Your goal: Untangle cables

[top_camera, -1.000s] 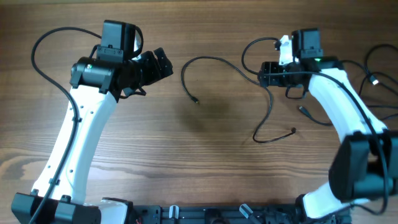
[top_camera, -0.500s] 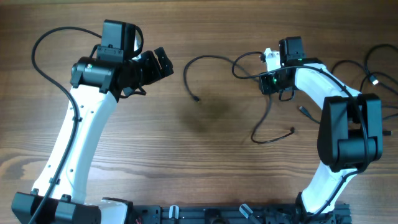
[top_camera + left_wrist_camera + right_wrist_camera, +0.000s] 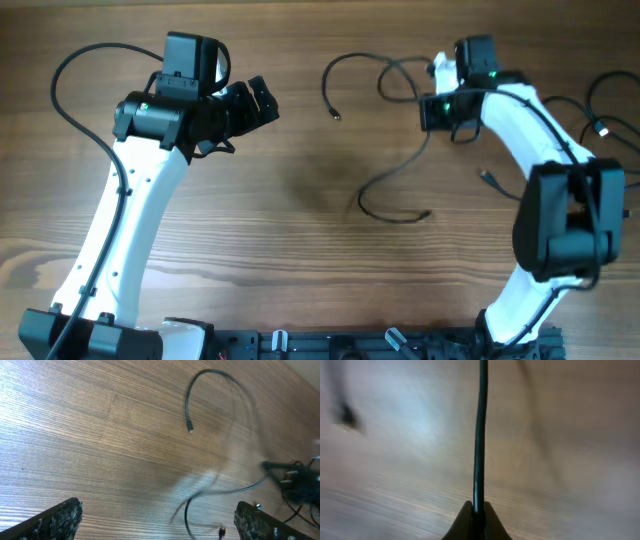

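Up at 1 o'clock, right gripper [image 3: 475, 511] is clamped on one black cable [image 3: 480, 435], probably mid separation pull. Left gripper [image 3: 157, 517] sits at 10 o'clock, fingers apart, empty. Next: carry the cable to the right.

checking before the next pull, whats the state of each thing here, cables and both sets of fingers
left arm's black padded fingers, open wide, holding nothing
right arm's dark fingers, shut on a cable
long thin black cable, pinched in those fingers, the rest trailing in loose curves over the brown wooden table
other thin black cords at the right edge, lying loose, ungripped
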Tool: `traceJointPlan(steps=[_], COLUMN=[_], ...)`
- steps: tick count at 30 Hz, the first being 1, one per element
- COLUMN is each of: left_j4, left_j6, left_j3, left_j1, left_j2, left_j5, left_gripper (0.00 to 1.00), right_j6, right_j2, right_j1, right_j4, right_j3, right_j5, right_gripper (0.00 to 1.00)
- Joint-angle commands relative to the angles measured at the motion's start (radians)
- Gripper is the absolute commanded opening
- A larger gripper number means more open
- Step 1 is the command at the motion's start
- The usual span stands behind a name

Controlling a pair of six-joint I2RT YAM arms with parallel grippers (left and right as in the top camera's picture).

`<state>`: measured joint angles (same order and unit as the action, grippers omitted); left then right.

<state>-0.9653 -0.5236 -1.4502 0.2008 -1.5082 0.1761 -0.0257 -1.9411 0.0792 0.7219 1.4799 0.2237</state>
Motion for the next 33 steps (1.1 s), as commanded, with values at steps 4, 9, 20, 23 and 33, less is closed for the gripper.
traceJointPlan(steps=[4, 9, 20, 23, 33], left_j4=[0.003, 0.003, 0.003, 0.003, 0.003], left_j6=[0.019, 0.019, 0.019, 0.019, 0.019], left_j3=[-0.009, -0.009, -0.009, -0.009, -0.009], left_j1=[-0.003, -0.003, -0.003, -0.003, -0.003], left_j2=[-0.011, -0.011, -0.011, -0.011, -0.011], left_j5=[-0.014, -0.014, -0.014, -0.014, -0.014], left_gripper=[1.0, 1.0, 1.0, 1.0, 1.0], right_j6=[-0.159, -0.188, -0.331, -0.372, -0.396], right_j2=[0.195, 0.247, 0.188, 0.131, -0.039], right_j1=[-0.034, -0.126, -0.556, -0.639, -0.706], right_j4=[0.045, 0.01, 0.001, 0.013, 0.025], right_j3=[0.343, 0.451, 0.468, 0.466, 0.459], right_j5=[-0.179, -0.312, -0.277, -0.218, -0.117], right_gripper=[0.04, 0.04, 0.04, 0.04, 0.85])
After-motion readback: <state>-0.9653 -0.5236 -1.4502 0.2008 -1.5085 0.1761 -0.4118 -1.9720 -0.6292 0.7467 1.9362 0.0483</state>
